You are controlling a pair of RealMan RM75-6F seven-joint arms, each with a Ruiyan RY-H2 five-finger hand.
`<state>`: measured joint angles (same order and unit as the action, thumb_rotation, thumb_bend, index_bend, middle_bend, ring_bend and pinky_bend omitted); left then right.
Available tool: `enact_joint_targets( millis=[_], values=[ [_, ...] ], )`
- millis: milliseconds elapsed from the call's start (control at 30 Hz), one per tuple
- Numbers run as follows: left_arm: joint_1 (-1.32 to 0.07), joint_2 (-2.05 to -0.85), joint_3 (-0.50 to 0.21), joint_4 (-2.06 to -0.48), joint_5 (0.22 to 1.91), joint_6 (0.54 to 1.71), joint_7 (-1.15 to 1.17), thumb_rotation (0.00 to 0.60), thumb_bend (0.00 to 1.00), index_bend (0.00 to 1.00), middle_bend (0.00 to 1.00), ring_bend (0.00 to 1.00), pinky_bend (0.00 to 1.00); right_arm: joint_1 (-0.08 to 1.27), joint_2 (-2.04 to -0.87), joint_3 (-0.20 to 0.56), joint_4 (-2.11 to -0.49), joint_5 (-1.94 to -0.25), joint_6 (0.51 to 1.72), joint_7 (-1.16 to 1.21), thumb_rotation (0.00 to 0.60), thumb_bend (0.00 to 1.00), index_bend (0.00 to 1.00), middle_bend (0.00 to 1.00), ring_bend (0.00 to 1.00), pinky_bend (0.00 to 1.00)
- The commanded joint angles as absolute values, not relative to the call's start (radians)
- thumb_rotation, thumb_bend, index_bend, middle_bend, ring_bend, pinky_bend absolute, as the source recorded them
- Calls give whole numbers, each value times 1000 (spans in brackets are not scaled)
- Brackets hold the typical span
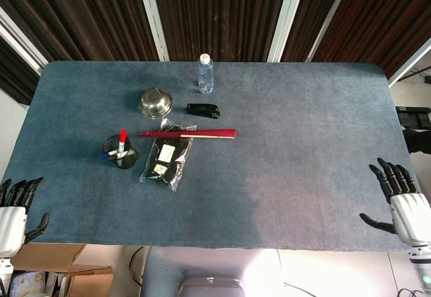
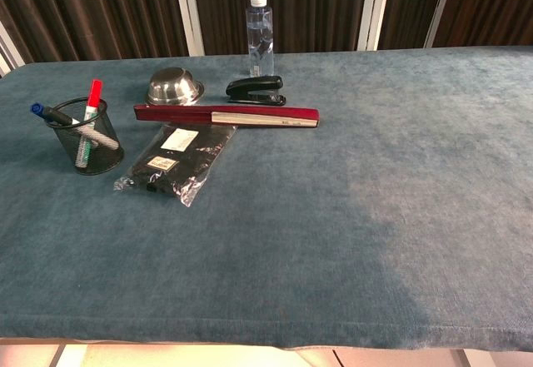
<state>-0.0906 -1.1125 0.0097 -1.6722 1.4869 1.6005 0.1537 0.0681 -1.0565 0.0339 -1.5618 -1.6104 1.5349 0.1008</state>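
The left hand (image 1: 15,209) and the right hand (image 1: 403,199) lie nearest the camera, at the near corners of the table (image 1: 303,142). Both hold nothing, fingers spread and pointing away from the robot (the chest view shows neither hand).

Nearest thing to the left hand: the mesh pen cup (image 1: 120,152), forward and to the right of it, well apart. It stands upright, black wire, holding a red-capped marker (image 2: 92,101) and a blue-capped one. The right hand is far from every object, so the left hand is judged the nearer one for anything in this group.

Just beside the cup, to its right, lies a black packet in clear wrap (image 1: 167,162) with white labels, its long axis running near-to-far with a slight tilt.

Beyond it, a long red bar (image 1: 188,133) lies crosswise, left to right, overlapping the packet's far end.

Farther still: an upturned steel bowl (image 1: 155,103), a black stapler (image 1: 203,110), then an upright clear water bottle (image 1: 205,73).
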Motion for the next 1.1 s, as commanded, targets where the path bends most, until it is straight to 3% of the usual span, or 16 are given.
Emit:
enact_joint_targets(
  millis=[33, 300, 500, 800, 1100],
  values=[
    [-88, -1111, 6, -1676, 1488, 1599, 156, 600, 348, 138, 170, 129, 56, 71, -1056, 35, -1562, -1612, 1532, 102, 600, 110, 0, 6, 0, 0],
    [-126, -1111, -29, -1685, 1510, 1558, 159, 600, 347, 154, 185, 137, 66, 78, -1054, 41, -1555, -1612, 1534, 111, 600, 110, 0, 6, 0, 0],
    [-265, -1138, -111, -1643, 1475, 1393, 133, 600, 353, 219, 221, 174, 134, 84, -1041, 49, -1564, -1620, 1543, 107, 600, 110, 0, 6, 0, 0],
    [-444, -1308, -204, -1421, 1367, 1193, 122, 600, 385, 274, 284, 234, 200, 89, -1028, 52, -1577, -1614, 1537, 104, 600, 110, 0, 6, 0, 0],
    [-505, -1446, -205, -1250, 1356, 1172, 144, 600, 375, 362, 348, 308, 258, 84, -1023, 51, -1584, -1605, 1539, 101, 600, 110, 0, 6, 0, 0]
  ],
)
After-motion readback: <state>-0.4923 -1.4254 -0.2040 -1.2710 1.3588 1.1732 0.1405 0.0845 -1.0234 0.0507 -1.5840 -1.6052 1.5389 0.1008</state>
